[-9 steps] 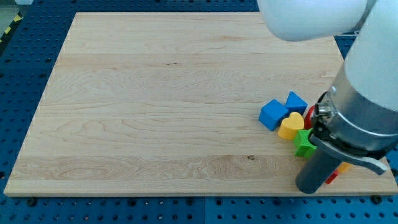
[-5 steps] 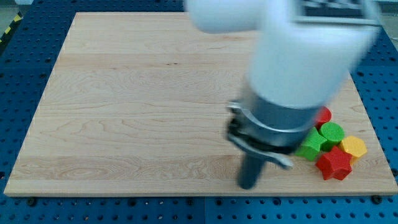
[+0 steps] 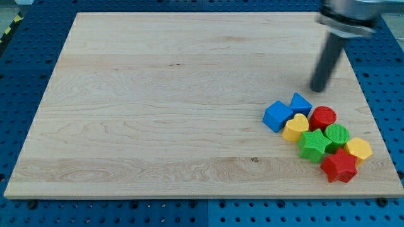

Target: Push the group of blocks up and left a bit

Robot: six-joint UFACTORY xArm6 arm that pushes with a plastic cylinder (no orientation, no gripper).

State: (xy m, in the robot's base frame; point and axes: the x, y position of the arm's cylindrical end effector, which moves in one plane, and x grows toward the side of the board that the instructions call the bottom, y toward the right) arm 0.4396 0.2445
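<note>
Cluster of eight small coloured blocks at the view's lower right of the pale wooden board (image 3: 158, 94), my tip (image 3: 317, 89) above it and touching none.

Farthest below my tip lies the red star-shaped block (image 3: 339, 166), then the yellow block (image 3: 359, 149) of roughly hexagonal form, its shape hard to make out, and the green star-shaped block (image 3: 312, 145). Nearer come the green ribbed round block (image 3: 337, 134), the yellow heart-shaped block (image 3: 295, 127) and the red round block (image 3: 324, 118). Closest, just below and to the view's left of my tip, sit the large blue cube (image 3: 277, 116) and the small blue block (image 3: 300, 103). The rod has no jaws, so nothing is held. The blocks press together, well apart from the board's centre.
</note>
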